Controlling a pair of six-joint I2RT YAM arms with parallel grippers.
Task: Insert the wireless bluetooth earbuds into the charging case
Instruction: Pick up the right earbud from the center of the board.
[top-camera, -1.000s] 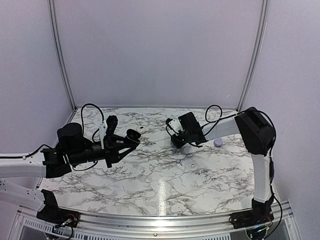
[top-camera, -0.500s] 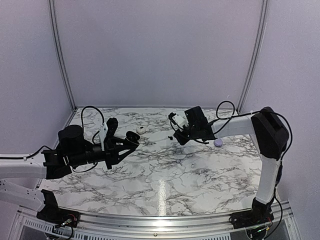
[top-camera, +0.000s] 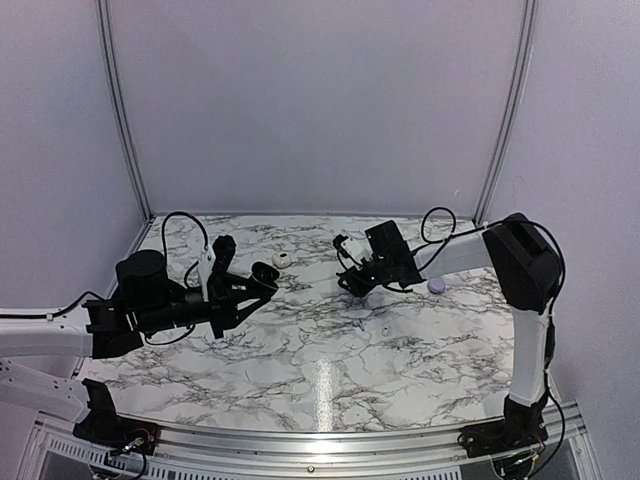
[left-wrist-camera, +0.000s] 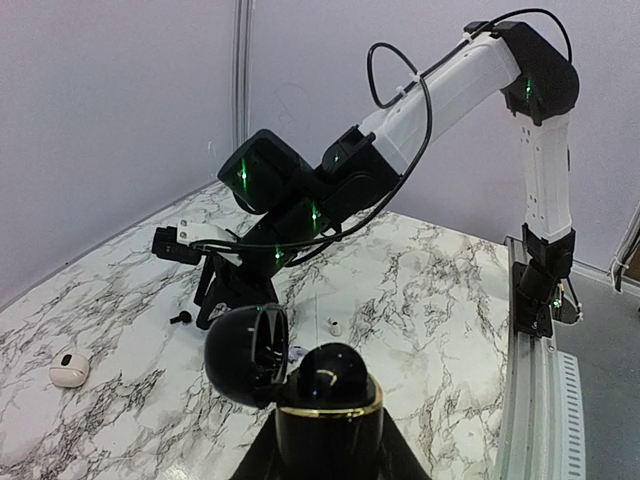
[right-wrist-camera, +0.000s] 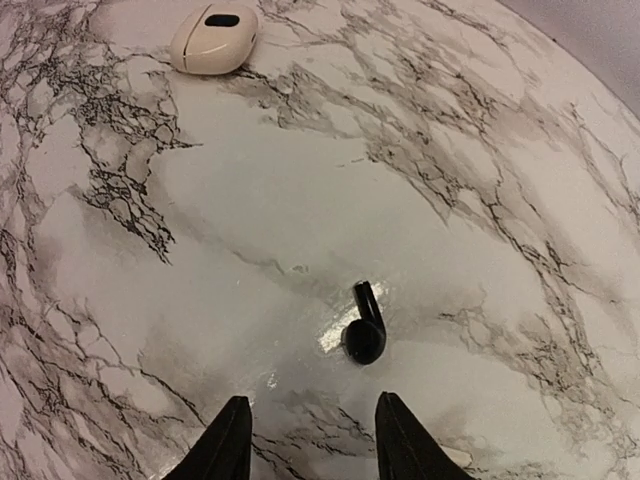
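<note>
Black earbud (right-wrist-camera: 364, 338), grey-veined white table (right-wrist-camera: 480, 150)

no legible text, no labels, brands, numbers or signs

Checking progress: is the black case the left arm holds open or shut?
Open: the black case has its lid swung away from its base.

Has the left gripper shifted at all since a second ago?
No. In the top view the left gripper, shut on the black charging case, sits just as far from the white case as before.
</note>
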